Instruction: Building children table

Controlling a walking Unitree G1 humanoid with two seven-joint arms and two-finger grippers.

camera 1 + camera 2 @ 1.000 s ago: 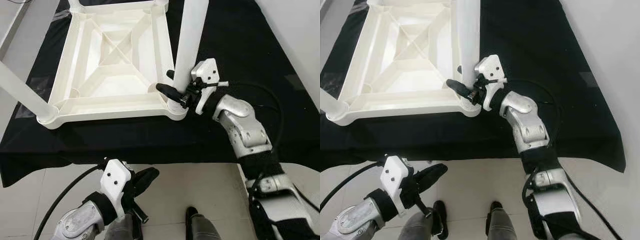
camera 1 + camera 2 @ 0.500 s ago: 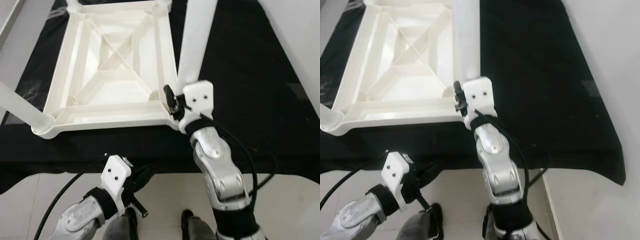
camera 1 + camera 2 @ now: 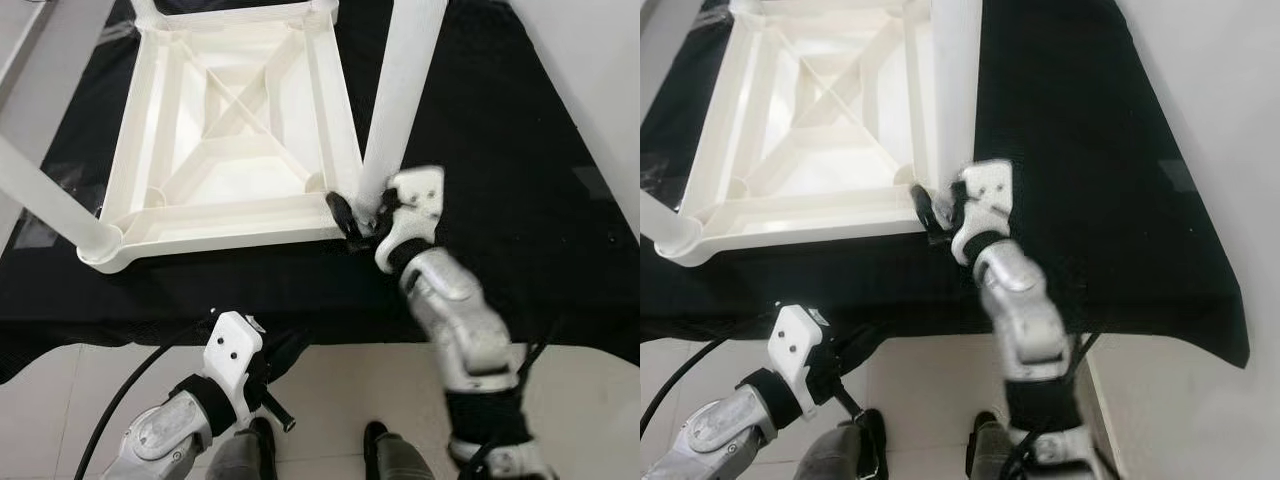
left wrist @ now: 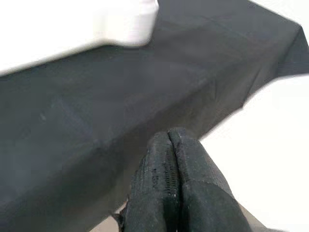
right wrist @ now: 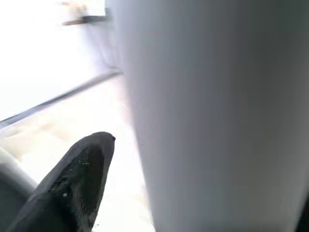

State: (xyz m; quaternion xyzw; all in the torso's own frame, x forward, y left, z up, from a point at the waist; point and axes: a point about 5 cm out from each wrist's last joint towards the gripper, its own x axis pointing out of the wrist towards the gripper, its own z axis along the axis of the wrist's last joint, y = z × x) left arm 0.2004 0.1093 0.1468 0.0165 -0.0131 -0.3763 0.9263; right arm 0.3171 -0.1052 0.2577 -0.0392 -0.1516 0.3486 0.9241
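A white plastic table top (image 3: 220, 212) lies upside down on a black cloth (image 3: 500, 150). One white leg (image 3: 400, 90) stands in its near right corner socket. My right gripper (image 3: 358, 213) is at the base of this leg, shut on it with a finger on each side. In the right wrist view the leg (image 5: 212, 116) sits close beside one black finger (image 5: 72, 188). A second leg (image 3: 45, 195) stands in the near left corner. My left gripper (image 4: 169, 145) hangs low in front of the cloth's edge, shut on nothing.
The cloth-covered surface ends at a front edge (image 3: 300, 325) just before me, with pale tiled floor (image 3: 330, 390) below it. A black cable (image 3: 130, 395) runs along my left arm. A pale wall (image 3: 600, 80) is to the right.
My right elbow has swung in from the right to nearly below the gripper, which stays at the leg's base. The view has shifted a little. The left arm has hardly moved.
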